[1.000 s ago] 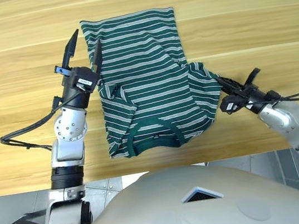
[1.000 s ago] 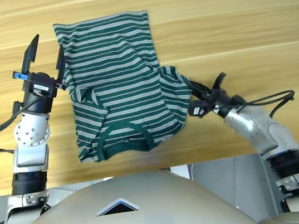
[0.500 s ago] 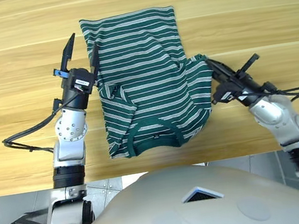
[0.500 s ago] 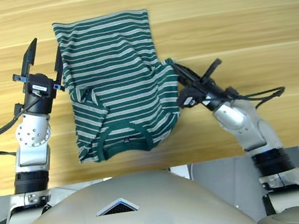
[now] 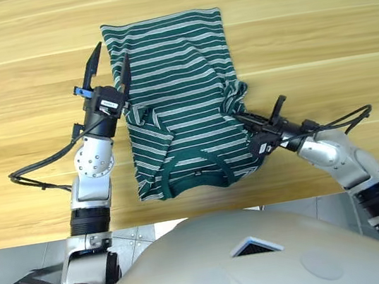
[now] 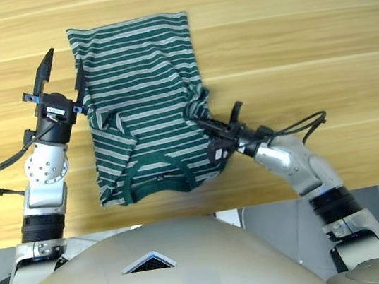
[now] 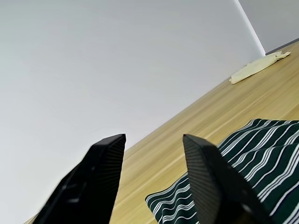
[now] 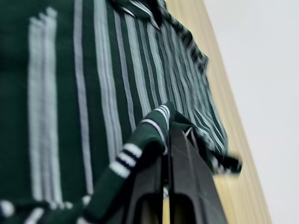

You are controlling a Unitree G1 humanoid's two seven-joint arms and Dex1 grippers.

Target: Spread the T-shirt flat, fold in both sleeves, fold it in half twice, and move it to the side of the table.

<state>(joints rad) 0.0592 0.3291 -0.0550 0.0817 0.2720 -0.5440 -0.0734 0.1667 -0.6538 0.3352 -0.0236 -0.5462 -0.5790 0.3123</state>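
T-shirt lies by the table's near edge. Right gripper clamps its right sleeve; left gripper gapes, empty. Advisable: carry sleeve fully inward, release flat.

T-shirt: dark green, white stripes | table: light wood grain

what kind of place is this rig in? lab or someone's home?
Probably a lab or test room: a long wooden table with a plain white wall behind it, holding a striped T-shirt and a cream cloth farther along.
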